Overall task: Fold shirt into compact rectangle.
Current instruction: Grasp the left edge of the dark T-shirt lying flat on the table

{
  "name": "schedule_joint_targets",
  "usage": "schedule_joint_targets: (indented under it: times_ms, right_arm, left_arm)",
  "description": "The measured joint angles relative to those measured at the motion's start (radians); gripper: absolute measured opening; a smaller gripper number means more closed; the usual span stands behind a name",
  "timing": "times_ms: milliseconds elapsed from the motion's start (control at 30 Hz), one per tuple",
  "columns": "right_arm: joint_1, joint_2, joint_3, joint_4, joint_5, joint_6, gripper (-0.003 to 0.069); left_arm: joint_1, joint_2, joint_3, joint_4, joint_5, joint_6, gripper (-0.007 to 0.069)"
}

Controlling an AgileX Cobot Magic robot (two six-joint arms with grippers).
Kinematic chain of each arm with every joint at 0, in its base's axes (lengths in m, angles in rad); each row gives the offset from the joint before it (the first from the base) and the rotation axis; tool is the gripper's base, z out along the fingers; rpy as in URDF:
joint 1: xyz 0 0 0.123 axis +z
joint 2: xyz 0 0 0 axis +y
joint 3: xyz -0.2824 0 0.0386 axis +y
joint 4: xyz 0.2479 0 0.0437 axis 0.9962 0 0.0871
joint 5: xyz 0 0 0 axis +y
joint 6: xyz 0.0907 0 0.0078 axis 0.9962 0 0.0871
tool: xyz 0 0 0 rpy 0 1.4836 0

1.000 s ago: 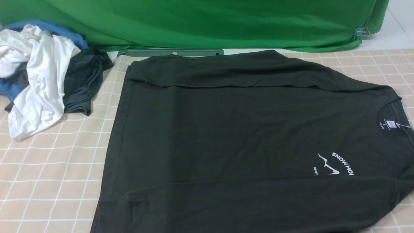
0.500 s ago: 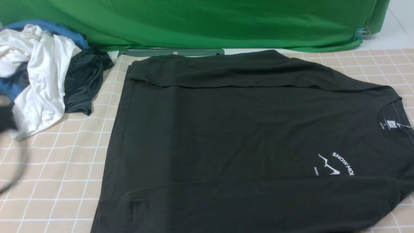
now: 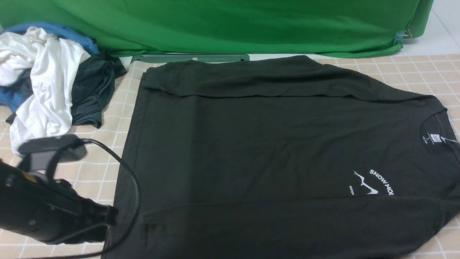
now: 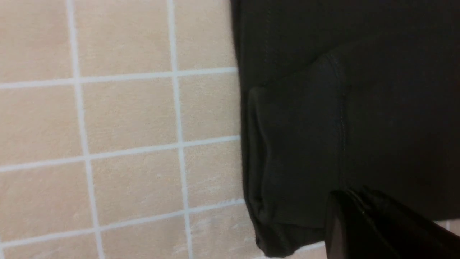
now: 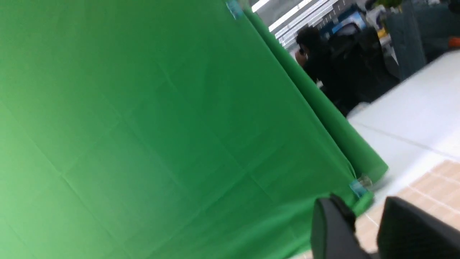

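While the large black T-shirt (image 3: 273, 144) lies flat, sleeves tucked, on the beige checked tablecloth (image 3: 413, 72), the left gripper (image 4: 354, 201) hovers clenched over its hem corner, poised to fold; the right gripper (image 5: 363, 216) gapes empty.

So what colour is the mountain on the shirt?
White mountain on black shirt; best in front view.

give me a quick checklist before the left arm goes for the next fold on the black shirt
1. shirt lies flat, both sleeves folded in: ok
2. left gripper over the shirt's near hem corner: ok
3. left gripper open for a grasp: not ok, shut
4. left gripper touching cloth: no, hovering
5. right gripper at the shirt: not ok, open, facing the green backdrop
6. clothes pile apart from shirt: ok
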Motion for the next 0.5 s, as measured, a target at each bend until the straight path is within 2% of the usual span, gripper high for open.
schedule_joint_targets:
  times_ms: [100,167,333,400,500]
  right_arm:
    - [0.014,0.022,-0.103,-0.005,0.153,-0.045,0.0111]
    - [0.025,0.092,-0.240,-0.011,0.299,-0.135,0.0047]
    - [0.043,0.338,-0.516,-0.013,0.584,-0.300,0.0043]
    - [0.047,0.437,-0.578,-0.009,0.697,-0.355,0.0044]
    - [0.048,0.569,-0.640,0.025,0.837,-0.445,0.0046]
  left_arm:
    - [-0.096,0.025,0.001,0.053,-0.011,-0.044,0.0015]
    - [-0.152,0.053,0.001,0.105,-0.024,-0.101,0.0015]
    - [-0.184,0.131,0.001,0.198,-0.108,-0.141,0.0031]
    - [-0.184,0.154,0.001,0.240,-0.143,-0.142,0.0065]
    - [-0.184,0.184,0.001,0.289,-0.204,-0.142,0.0161]
